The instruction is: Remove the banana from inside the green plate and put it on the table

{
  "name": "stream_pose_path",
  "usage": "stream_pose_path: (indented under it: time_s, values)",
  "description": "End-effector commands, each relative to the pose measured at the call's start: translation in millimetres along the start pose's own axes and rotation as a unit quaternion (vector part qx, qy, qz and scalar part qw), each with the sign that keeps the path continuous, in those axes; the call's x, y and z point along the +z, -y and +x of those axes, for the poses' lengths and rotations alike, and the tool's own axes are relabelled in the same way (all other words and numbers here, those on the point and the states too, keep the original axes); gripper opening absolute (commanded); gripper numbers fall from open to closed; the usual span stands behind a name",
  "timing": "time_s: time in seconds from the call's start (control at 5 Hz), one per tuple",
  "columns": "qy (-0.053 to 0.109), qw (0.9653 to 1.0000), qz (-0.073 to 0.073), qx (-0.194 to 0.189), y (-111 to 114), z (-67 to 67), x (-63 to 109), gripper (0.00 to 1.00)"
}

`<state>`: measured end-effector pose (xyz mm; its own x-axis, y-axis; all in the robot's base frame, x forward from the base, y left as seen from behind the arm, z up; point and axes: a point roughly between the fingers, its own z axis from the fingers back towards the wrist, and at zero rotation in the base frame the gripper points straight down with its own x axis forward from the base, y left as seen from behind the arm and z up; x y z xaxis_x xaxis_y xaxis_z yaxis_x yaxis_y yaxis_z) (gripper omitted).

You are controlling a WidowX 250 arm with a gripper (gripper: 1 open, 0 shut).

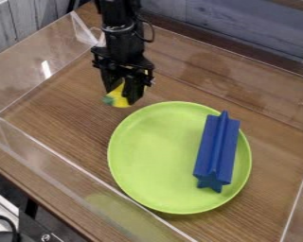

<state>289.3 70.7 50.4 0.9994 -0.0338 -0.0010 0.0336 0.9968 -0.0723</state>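
Gripper: pointing straight down, jaws closed on the banana, which I hold low over the table, just beyond the green plate's far-left rim. Banana: mostly hidden between the fingers; yellow body and greenish tip show, long axis unreadable. Progress: I judge removal done; set-down and release outstanding. Blue block: lying in plate.

single high, angled view down onto the table from its front corner
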Motion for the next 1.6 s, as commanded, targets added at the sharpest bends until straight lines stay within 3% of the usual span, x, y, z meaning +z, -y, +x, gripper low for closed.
stream_pose_path:
  time_s: [0.0,0.6,1.4]
  values:
    - [0.042,0.9989,0.016,-0.014,-2.5,15.2,22.5,0.0]
    - [0.036,0.9984,0.032,-0.031,-12.6,25.9,9.7,0.0]
    - [0.043,0.9973,0.041,-0.043,-2.6,21.4,25.1,0.0]
